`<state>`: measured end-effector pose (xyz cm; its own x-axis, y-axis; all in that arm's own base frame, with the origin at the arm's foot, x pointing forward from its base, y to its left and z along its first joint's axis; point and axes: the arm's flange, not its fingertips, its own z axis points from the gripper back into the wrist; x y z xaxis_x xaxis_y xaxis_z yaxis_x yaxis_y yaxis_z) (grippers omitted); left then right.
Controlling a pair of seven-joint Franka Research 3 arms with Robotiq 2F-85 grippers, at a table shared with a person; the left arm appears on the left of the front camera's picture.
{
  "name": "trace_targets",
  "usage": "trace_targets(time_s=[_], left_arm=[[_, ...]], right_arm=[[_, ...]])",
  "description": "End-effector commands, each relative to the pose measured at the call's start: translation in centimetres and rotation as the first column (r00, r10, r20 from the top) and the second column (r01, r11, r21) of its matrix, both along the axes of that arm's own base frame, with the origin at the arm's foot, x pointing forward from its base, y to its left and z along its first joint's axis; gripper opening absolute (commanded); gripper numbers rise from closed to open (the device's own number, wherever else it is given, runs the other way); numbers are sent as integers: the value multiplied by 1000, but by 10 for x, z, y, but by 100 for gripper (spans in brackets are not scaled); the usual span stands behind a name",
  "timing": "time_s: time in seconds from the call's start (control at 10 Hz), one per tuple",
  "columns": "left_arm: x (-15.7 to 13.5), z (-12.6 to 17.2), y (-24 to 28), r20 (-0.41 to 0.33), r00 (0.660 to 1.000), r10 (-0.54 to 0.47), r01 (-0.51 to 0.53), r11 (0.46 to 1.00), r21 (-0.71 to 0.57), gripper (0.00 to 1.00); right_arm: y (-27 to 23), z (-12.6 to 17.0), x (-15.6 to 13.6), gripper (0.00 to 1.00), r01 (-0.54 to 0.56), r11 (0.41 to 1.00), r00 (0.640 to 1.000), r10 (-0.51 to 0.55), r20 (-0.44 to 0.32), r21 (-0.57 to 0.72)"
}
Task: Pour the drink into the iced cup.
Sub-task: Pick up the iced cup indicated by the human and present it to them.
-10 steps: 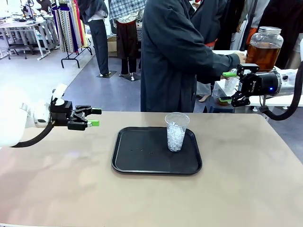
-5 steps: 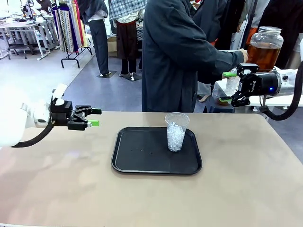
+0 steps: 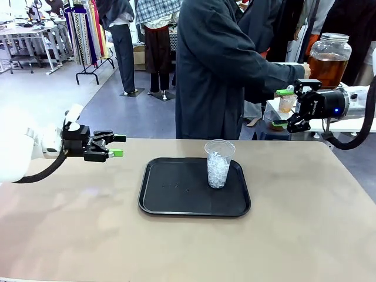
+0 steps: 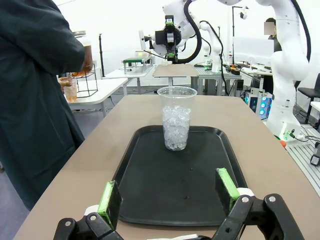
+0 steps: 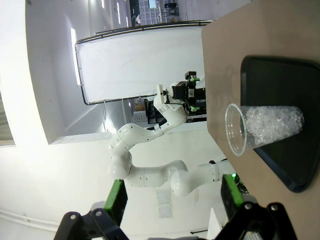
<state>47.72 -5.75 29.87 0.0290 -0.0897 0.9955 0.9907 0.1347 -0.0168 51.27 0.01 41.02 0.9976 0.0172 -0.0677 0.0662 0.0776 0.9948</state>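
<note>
**Where everything sits**

You'll find the tray [image 3: 170,191] midway along the table [image 3: 305,235], nearer its far edge. The cup [image 3: 218,165] stands in the tray's far right part. Your left gripper [image 3: 118,145] hangs near the far left corner, your right gripper [image 3: 283,108] beyond the far right corner. A person [image 3: 217,76] stands behind the far edge, the jar [image 3: 329,59] behind your right gripper.

upright iced cup [image 3: 218,164] (amber drink [image 3: 326,69] behind)

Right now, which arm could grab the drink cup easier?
Probably the right: the open right gripper hovers near the small cup by the drink dispenser; the open left gripper is far off.
</note>
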Motion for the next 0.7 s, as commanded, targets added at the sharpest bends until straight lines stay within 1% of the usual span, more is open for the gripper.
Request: trace_targets(time_s=[0.0,0.6], left_arm=[[1,1,-1,0,1000,1,-1,1000,5,100],[1,1,-1,0,1000,1,-1,1000,5,100]], right_arm=[[0,2,0,100,3,1000,1000,-3,3,-1],[0,2,0,100,3,1000,1000,-3,3,-1]])
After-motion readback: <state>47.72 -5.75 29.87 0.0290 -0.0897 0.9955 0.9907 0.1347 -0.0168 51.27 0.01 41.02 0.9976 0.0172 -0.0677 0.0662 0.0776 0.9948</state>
